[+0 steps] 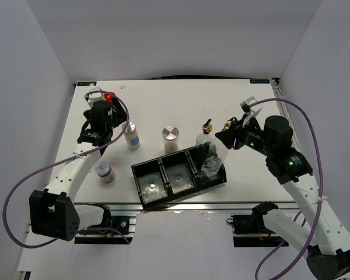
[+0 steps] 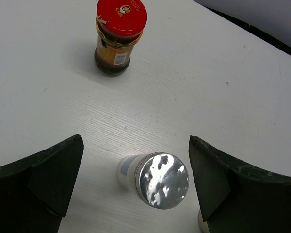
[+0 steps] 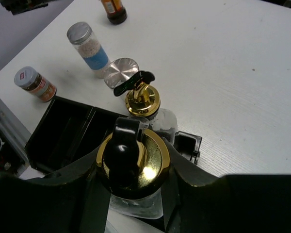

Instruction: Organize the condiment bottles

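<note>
The left gripper (image 2: 136,160) hangs wide open and empty, a blue-labelled shaker (image 2: 157,179) standing between its jaws; beyond stands the red-lidded jar (image 2: 120,36), its lid emblem and amber label too small to read; the right gripper (image 3: 130,194) is clamped around a gold-pourer bottle (image 3: 128,155) at the right compartment of the black tray (image 3: 63,131), just beside the second bottle (image 3: 143,99).
</note>
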You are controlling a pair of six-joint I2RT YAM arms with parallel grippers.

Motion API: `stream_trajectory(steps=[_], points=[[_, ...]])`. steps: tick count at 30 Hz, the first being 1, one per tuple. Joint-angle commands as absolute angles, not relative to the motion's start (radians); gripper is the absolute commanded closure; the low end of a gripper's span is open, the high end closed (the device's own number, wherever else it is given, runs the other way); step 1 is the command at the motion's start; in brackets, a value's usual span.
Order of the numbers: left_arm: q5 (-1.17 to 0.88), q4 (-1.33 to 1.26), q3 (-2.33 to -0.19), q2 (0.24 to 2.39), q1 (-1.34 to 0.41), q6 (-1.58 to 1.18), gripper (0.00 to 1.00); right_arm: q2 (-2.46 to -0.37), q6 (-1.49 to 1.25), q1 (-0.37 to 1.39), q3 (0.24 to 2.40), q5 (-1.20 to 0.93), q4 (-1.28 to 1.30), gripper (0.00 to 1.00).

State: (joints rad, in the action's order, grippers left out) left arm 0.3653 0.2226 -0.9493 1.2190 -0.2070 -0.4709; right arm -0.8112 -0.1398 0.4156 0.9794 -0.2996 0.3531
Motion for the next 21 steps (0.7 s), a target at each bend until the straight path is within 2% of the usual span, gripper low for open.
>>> stream_trajectory(steps=[1, 5, 15, 21], points=[[0.390, 0.233, -0.991, 1.209, -0.210, -0.463, 0.02, -0.784, -0.106, 0.434, 0.971, -0.371, 0.187, 1.00], [0.402, 0.239, -0.988, 1.203, -0.212, -0.462, 0.02, -0.795, -0.052, 0.451, 0.933, -0.442, 0.141, 1.00], [0.402, 0.242, -0.986, 1.207, -0.212, -0.466, 0.02, -0.793, 0.047, 0.511, 0.824, -0.368, 0.054, 1.00], [0.328, 0.238, -0.988, 1.215, -0.212, -0.453, 0.02, -0.785, 0.074, 0.514, 0.766, -0.387, 0.032, 0.98]])
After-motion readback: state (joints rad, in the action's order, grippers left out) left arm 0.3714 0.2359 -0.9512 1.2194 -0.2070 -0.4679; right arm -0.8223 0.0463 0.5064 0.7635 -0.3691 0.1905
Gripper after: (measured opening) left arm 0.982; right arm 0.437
